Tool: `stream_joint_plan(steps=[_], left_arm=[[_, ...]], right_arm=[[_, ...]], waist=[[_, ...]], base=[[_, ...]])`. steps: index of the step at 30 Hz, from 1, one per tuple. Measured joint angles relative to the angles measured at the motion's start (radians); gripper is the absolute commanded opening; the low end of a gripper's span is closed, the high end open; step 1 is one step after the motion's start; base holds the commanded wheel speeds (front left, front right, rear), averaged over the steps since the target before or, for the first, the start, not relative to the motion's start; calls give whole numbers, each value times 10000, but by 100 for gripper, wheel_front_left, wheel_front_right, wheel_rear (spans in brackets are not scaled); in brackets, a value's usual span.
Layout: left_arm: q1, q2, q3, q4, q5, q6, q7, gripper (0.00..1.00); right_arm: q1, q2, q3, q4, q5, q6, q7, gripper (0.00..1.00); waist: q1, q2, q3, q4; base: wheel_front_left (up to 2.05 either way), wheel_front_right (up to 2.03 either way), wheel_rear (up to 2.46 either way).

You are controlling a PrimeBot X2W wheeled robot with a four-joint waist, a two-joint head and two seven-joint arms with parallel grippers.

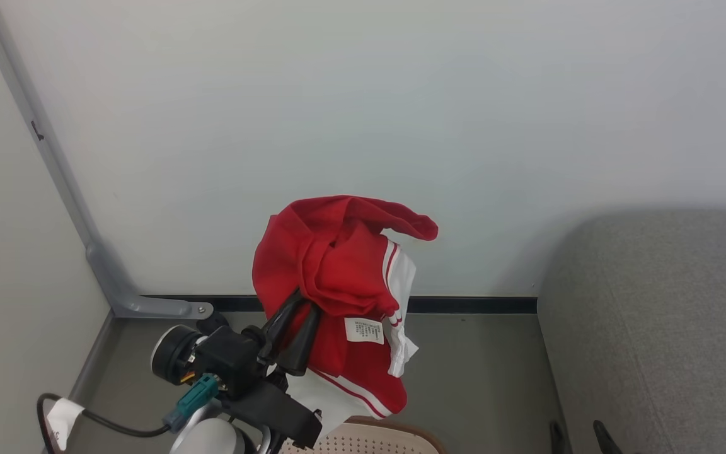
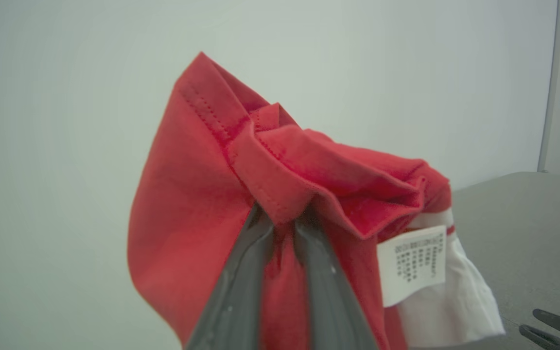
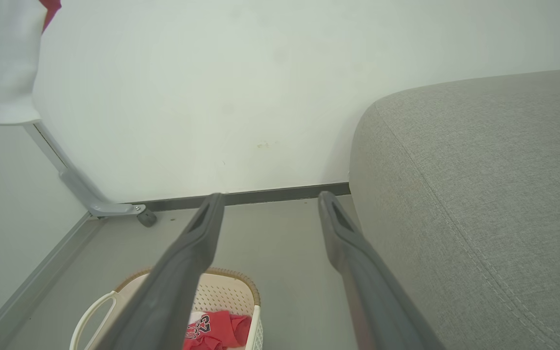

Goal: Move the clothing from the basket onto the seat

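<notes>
Left end effector [image 1: 305, 305], at the near left of the head view, has its two dark fingers pressed together on a fold of a red garment [image 1: 331, 265]. The left wrist view shows the stitched red hem pinched right at the fingertips [image 2: 280, 219]. The cloth bunches above and around the tips and drapes down past them on the right side. It is held up in the air in front of the pale wall [image 1: 401, 94]. Its long axis runs up and down, with the crumpled top flopping to the right and the striped lower edge pointing down. A white panel and a white care label [image 1: 364, 330] face the head camera.

Directly below it the basket [image 1: 363, 441] stands on the grey floor [image 1: 476, 378], clear of the hanging cloth. In the right wrist view a second red garment [image 3: 217, 328] lies crumpled inside the basket [image 3: 241, 278], its dark lettering showing the number 23. That makes two garments, one lifted and one in the basket, with one basket and one seat.

Further right, the right end effector [image 3: 270, 196] hangs with its fingers spread apart and nothing between them. The seat [image 1: 653, 328] fills the right side, well apart from the held garment.
</notes>
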Motion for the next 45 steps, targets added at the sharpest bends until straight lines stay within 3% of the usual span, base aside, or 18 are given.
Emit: stream_joint_plan(steps=[16,21,24,35,45], left_arm=[[-10,309,-708,-1699,-370,-63,-2,0],[-9,495,-911,-2011,-456,-63,-2,0],[3,612,-1012,-2088,-516,-63,-2,0],[2,665,-1294,-2151,-677,-63,-2,0],[-30,756,-1603,-2057,-966,-63,-2,0]], right_arm=[[58,63,326,-512,-359,447,0,100],[270,73,834,-1127,-380,1239,0,100],[410,81,1195,-1672,-382,1478,0,100],[414,-458,2447,-3388,-997,1643,-2,100],[153,-978,3097,-4238,-1820,1668,-2,100]], waist=[[0,0,-71,9],[0,0,-68,15],[0,0,-46,-3],[0,0,155,-195],[0,0,260,-268]], base=[[0,0,0],[0,0,0],[0,0,0],[0,0,0],[0,0,0]])
